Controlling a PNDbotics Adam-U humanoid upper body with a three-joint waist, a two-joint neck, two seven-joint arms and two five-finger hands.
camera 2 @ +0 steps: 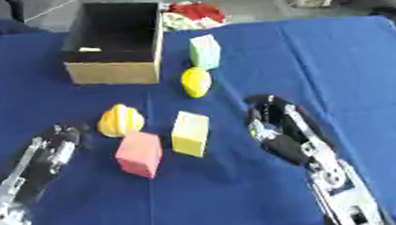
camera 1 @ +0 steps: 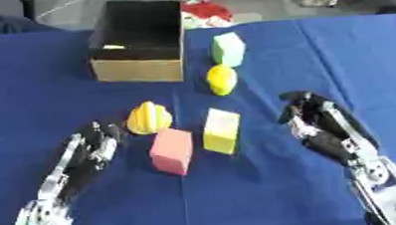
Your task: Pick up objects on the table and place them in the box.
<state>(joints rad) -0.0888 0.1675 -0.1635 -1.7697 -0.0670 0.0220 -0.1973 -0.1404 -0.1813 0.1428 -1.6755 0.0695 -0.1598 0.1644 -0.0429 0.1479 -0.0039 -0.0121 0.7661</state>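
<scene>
Left hand (camera 1: 89, 149): fingers relaxed, extended, holding nothing. Right hand (camera 1: 317, 121): likewise released and empty. The pink block (camera 1: 171, 151) serves as landmark. It lies just right of the left fingertips, nearer that hand than the right one. The ribbed yellow object (camera 1: 149, 117) sits just behind it, the yellow block (camera 1: 222, 130) standing upright beside it on its right. The box (camera 1: 137, 41) stands open well beyond, slightly left.
</scene>
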